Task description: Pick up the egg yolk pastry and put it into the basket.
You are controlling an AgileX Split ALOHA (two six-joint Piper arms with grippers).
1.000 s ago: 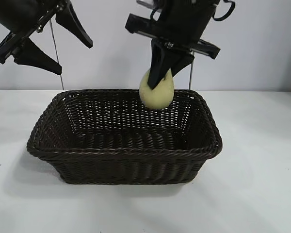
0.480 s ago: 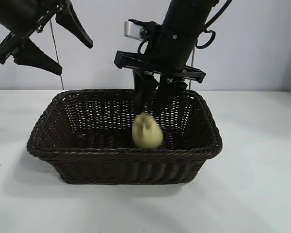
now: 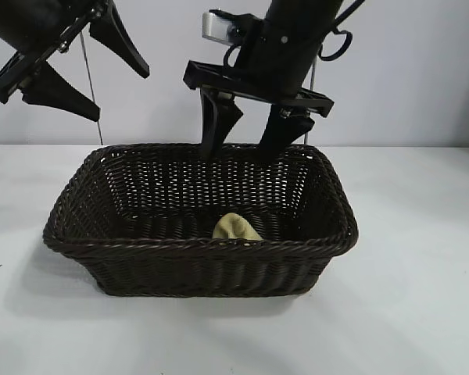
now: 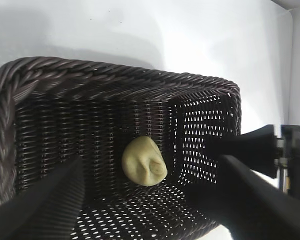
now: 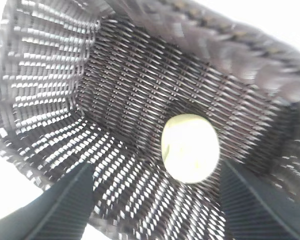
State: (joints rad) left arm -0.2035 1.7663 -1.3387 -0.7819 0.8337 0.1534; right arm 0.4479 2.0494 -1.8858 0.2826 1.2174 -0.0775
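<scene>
My right gripper (image 3: 248, 142) hangs released above the basket (image 3: 328, 238). The pastry (image 3: 236, 228) lies on the basket floor, its dimpled face turned sideways. My left gripper (image 3: 82, 62) is spread, empty.

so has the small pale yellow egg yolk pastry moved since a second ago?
Yes. The small pale yellow egg yolk pastry dropped from above the far braided rim to the floor of the dark brown wicker basket, near its front wall, free of the open right gripper.

My front camera faces the basket (image 3: 199, 234) at a downward slant, from near. Both wrist cameras look down inside it, sharing its floor.
</scene>
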